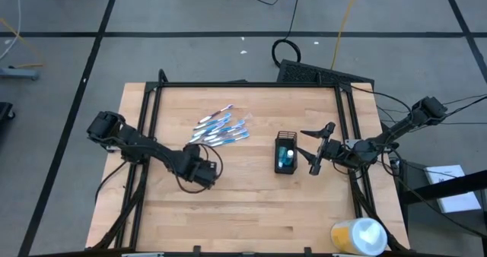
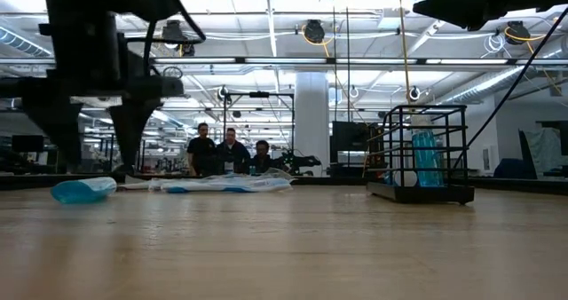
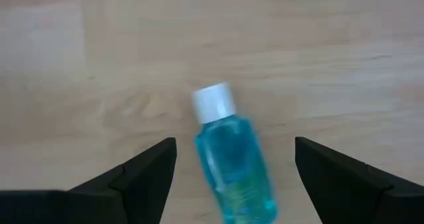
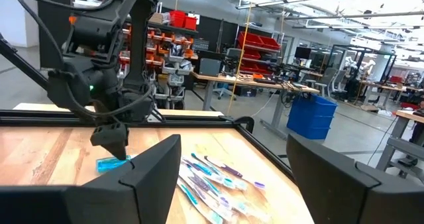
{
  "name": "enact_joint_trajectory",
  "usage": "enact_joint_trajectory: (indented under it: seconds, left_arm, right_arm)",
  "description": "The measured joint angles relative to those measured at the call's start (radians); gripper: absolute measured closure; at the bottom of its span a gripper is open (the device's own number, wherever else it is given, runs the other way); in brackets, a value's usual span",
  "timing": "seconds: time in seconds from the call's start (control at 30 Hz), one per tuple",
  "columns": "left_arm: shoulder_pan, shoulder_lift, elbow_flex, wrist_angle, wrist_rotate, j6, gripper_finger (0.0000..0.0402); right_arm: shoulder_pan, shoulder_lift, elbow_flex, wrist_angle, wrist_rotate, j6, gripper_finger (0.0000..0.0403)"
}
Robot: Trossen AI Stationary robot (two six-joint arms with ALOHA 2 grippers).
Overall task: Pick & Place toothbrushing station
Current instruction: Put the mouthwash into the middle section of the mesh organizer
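On the wooden table (image 1: 251, 204), the small black wire-mesh cup (image 1: 286, 153) already holds at least one small blue bottle (image 2: 424, 158), while one more clear blue bottle with a white cap (image 3: 228, 154) lies between the spread jaws of the left gripper (image 1: 202, 168), not yet grasped. Left to move, I judge, are that bottle and the pile of thin blue-and-white toothbrushes (image 1: 222, 129), roughly ten though too small to count. Beside the cup, the right gripper (image 1: 318, 150) hangs released and empty.

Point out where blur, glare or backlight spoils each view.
Left wrist view: the blue bottle is smeared by blur. Low view: bright ceiling lights leave the left hand a black shape. Right wrist view: the near fingers are soft. High view: evenly lit, no glare.
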Motion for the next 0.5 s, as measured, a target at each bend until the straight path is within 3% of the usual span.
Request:
enact_joint_trajectory:
  seconds: [0.2,0.5]
  left_arm:
    - [-0.029,0.009,-0.049,0.066,0.124,-0.099,0.0092]
    - [-0.062,0.006,-0.132,0.218,0.034,-0.140,0.0092]
  right_arm:
    - [0.000,0.000,0.000,-0.003,0.000,0.000,0.0138]
    - [0.000,0.000,0.000,-0.006,-0.001,0.000,0.0138]
